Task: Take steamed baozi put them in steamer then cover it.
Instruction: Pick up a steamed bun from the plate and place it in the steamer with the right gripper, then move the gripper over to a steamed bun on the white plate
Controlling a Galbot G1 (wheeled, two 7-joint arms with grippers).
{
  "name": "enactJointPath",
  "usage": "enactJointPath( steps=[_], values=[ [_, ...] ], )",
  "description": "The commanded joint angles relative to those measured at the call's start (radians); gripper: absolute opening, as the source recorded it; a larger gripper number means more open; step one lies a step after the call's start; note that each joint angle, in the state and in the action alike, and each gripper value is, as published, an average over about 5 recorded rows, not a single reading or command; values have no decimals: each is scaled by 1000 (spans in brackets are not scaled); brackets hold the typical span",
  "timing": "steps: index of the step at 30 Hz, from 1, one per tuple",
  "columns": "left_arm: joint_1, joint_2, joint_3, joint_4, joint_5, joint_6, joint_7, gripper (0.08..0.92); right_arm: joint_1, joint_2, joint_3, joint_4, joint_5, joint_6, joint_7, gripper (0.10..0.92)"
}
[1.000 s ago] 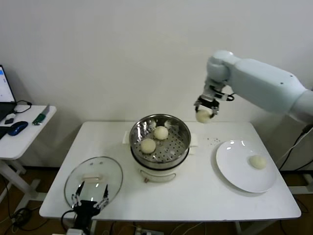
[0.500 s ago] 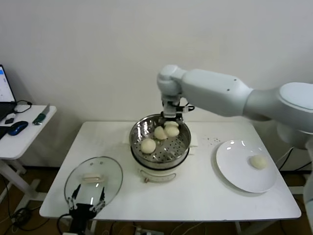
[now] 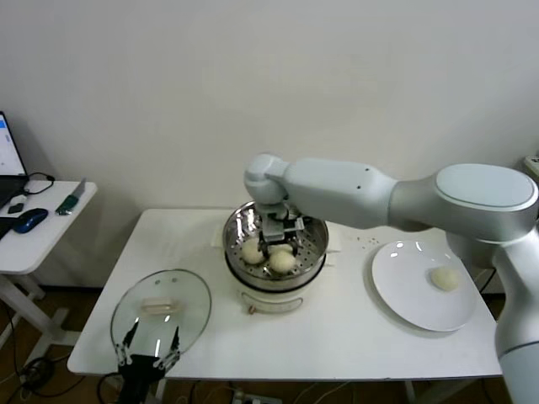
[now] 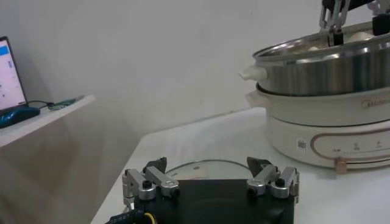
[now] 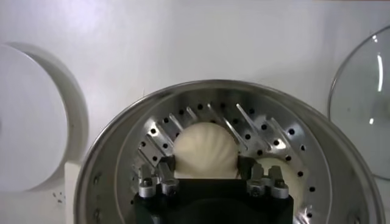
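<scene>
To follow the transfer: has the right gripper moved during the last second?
Yes. The right gripper, shut on a baozi, moved left from beside the plate and down into the steamer.

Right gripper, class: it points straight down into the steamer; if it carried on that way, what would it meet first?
The right gripper, shut on a baozi, would likely press that bun onto the steamer floor first; the remaining gap is unclear.

L pincer (image 4: 210, 182) agape nr steamer (image 4: 323, 64)
</scene>
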State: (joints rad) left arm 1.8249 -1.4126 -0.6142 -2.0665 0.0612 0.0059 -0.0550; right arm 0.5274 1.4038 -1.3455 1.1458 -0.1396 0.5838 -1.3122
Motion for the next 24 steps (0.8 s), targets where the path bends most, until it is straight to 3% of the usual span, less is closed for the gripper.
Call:
enactJointPath(
  steps=[1, 10, 17, 24],
  values=[
    [0, 1, 0, 9, -2, -1, 1, 823, -24, 21, -13, 3, -4, -3, 10, 672],
    [-6, -2, 3, 15, 1, 0, 0, 823, 10, -2, 3, 5, 12, -15, 7, 804],
    [-9, 0, 3, 14, 1, 0, -1, 823, 91, -69, 40, -26, 49, -31, 19, 823],
    [-15, 2, 5, 12, 2, 0, -1, 823, 261, -258, -149, -49, 309, -326, 243, 823]
  ],
)
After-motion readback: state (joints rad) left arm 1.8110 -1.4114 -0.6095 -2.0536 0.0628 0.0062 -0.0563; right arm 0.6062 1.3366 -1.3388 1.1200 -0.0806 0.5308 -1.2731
